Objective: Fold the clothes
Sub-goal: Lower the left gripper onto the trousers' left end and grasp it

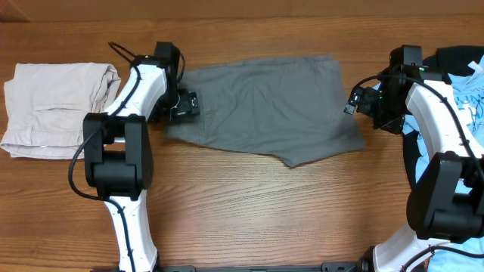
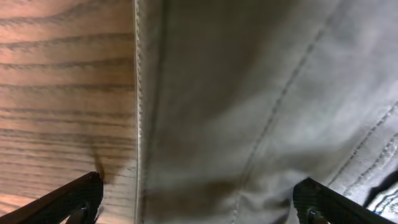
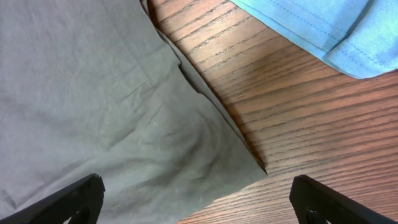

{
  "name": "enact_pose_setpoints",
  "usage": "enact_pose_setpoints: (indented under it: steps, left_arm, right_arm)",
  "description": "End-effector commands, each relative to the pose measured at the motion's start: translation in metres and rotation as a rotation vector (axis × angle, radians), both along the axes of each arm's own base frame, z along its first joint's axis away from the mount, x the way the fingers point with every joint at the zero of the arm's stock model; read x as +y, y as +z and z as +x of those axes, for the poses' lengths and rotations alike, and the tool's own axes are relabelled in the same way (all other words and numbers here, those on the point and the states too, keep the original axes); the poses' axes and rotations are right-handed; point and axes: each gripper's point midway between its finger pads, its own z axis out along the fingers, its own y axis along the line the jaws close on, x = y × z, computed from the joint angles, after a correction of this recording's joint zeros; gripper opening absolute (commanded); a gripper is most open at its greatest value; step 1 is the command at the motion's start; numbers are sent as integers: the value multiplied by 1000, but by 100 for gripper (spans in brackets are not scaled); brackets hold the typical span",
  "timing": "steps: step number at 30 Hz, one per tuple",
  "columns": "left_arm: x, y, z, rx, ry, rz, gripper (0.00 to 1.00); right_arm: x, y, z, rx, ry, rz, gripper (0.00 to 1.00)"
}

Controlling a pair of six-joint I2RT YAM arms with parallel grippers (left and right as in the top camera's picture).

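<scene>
The wooden table (image 1: 249, 211), brown with a strong dark grain, runs past every edge of the overhead view, so none of its corners show. The grey shorts (image 1: 265, 109) lie spread flat in the middle toward the far edge, a broad matte woven shape with a shallow notch on its near side; their left end is partly hidden under the left arm (image 1: 125, 143), and neither waistband nor pocket can be made out from above. The right arm (image 1: 439, 189), white with black joints like the left, curves in from the near right corner and is cut off at the bottom. At the left edge sit the folded beige shorts (image 1: 57, 109), soft and creased. At the right edge a light-blue garment (image 1: 469, 98) lies over a black one (image 1: 454, 57), both cropped by the frame. The left gripper (image 2: 199, 205) hangs over the grey shorts' left edge with its jaws spread wide and nothing between them — only the two black fingertips (image 2: 68, 202) show, in the bottom corners. This wrist view alone shows a stitched hem running straight beside bare wood and slanting seams. The right gripper (image 3: 202, 202), jaws likewise released and holding nothing, hovers over the shorts' pointed right corner — here the blue garment's double-stitched hem is clear.
</scene>
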Motion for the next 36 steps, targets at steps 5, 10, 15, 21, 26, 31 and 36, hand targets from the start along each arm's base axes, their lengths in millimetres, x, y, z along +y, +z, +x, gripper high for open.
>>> enact_pose_setpoints:
  steps: [5, 10, 15, 21, 26, 31, 36]
  left_arm:
    - [7, -28, -7, 69, 30, -22, 98]
    - [4, -47, -16, 119, 27, -38, 94]
    - [4, -55, -21, 146, 27, -37, 80]
    - [4, -56, -23, 154, 28, -36, 74]
    - [4, -59, -27, 164, 29, -36, 63]
    - [5, -59, -28, 167, 23, -34, 35]
    - [7, -53, -25, 163, -26, -20, 11]
  right_arm:
    - [-1, 7, 5, -26, -2, -1, 100]
    - [-1, 7, 5, -26, -2, -1, 100]
    - [-1, 7, 5, -26, -2, -1, 100]
    - [-1, 7, 5, -26, -2, -1, 100]
    - [-1, 7, 5, -26, -2, -1, 100]
    - [-1, 7, 5, -26, -2, -1, 100]
    - [-1, 7, 5, -26, -2, -1, 100]
